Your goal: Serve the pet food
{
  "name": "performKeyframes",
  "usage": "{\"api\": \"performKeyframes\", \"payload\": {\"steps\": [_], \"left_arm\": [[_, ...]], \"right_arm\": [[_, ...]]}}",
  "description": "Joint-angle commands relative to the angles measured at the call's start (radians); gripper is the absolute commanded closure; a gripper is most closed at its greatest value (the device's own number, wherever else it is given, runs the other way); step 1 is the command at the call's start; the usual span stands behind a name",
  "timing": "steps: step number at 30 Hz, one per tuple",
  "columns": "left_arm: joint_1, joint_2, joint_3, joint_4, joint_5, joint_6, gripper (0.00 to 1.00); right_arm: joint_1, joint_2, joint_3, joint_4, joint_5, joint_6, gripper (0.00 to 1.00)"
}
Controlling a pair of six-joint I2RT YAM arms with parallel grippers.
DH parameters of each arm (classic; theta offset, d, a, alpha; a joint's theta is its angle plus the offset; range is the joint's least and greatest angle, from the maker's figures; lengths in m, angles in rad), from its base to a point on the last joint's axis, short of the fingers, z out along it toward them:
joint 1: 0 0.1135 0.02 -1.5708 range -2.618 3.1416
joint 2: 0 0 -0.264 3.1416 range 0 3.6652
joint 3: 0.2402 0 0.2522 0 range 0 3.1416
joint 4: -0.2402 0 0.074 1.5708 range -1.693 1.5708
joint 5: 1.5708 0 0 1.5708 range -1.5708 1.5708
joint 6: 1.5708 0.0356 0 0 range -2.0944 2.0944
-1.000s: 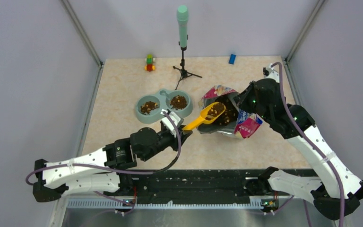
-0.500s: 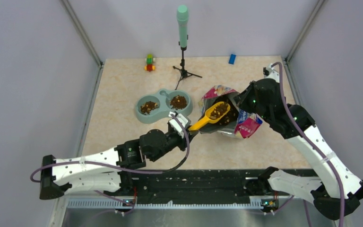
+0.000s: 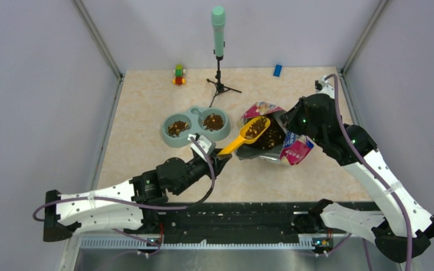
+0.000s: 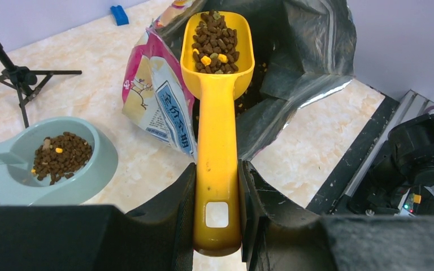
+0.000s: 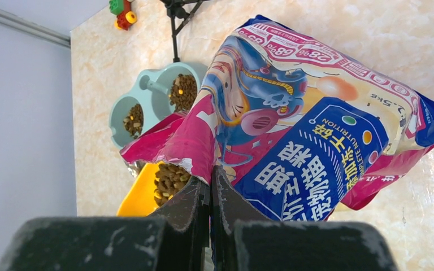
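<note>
1. The left wrist view is showing the left claw (image 4: 217, 183) clamping the flat handle of the yellow scoop (image 4: 217, 113), one jaw pressing on each side.
2. The scoop's cup is sitting in the open mouth of the bag (image 4: 311, 62), heaped with pet food (image 4: 215, 39); more loose pellets are lying deeper inside the bag.
3. The right wrist view is giving the bag's printed outer face instead, with the right claw (image 5: 211, 189) pinching the bag's pink lip, jaws tight together on it; from overhead the arm is hiding that pinch.
4. The twin bowl (image 3: 169, 138) is standing left of the bag, apart from it, with pet food in both cups; a strip of bare bench (image 3: 147, 101) is running between them.
5. Right of the bag, the bench edge is lying close.
6. Behind the bag, a microphone stand (image 3: 219, 56) is standing upright, and a blue block (image 3: 277, 70) is sitting by the far edge.
</note>
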Motion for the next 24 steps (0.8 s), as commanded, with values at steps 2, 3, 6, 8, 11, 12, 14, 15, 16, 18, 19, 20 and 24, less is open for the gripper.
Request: {"api": "performKeyframes", "payload": {"steps": [2, 3, 6, 8, 11, 12, 14, 15, 16, 18, 19, 20, 24], "left_arm": [[-0.005, 0.042, 0.067, -0.045, -0.01, -0.054, 1.0], [-0.005, 0.034, 0.037, -0.018, -0.022, -0.042, 1.0], [-0.005, -0.012, 0.001, 0.081, -0.039, -0.017, 1.0], [-0.005, -0.037, 0.023, -0.002, -0.056, -0.022, 1.0], [-0.005, -0.094, 0.012, -0.033, -0.038, -0.016, 1.0], [-0.005, -0.103, 0.015, -0.04, -0.018, -0.016, 1.0], [-0.006, -0.106, 0.036, -0.087, 0.02, -0.033, 1.0], [-0.005, -0.104, 0.049, -0.111, 0.042, -0.039, 1.0], [-0.005, -0.103, 0.061, -0.133, 0.06, -0.048, 1.0], [-0.005, -0.1, 0.082, -0.166, 0.093, -0.06, 1.0], [-0.005, -0.1, 0.09, -0.179, 0.102, -0.064, 1.0], [-0.005, -0.102, 0.097, -0.191, 0.11, -0.067, 1.0], [-0.006, -0.122, 0.12, -0.23, 0.128, -0.064, 1.0]], "right_arm": [[-0.008, -0.014, 0.05, 0.003, 0.019, -0.006, 1.0], [-0.008, -0.023, 0.045, 0.002, 0.028, -0.006, 1.0], [-0.008, -0.025, 0.05, -0.005, 0.03, -0.01, 1.0], [-0.008, -0.024, 0.055, -0.01, 0.031, -0.009, 1.0], [-0.008, -0.027, 0.049, -0.004, 0.031, -0.014, 1.0], [-0.009, -0.025, 0.049, -0.003, 0.028, -0.013, 1.0], [-0.008, -0.022, 0.047, 0.001, 0.022, -0.013, 1.0], [-0.008, -0.02, 0.046, 0.004, 0.018, -0.012, 1.0], [-0.008, -0.021, 0.043, 0.005, 0.016, -0.012, 1.0], [-0.008, -0.021, 0.043, 0.006, 0.015, -0.009, 1.0], [-0.008, -0.021, 0.043, 0.006, 0.015, -0.009, 1.0], [-0.008, -0.022, 0.043, 0.005, 0.017, -0.009, 1.0], [-0.008, -0.022, 0.043, 0.004, 0.018, -0.008, 1.0]]}}
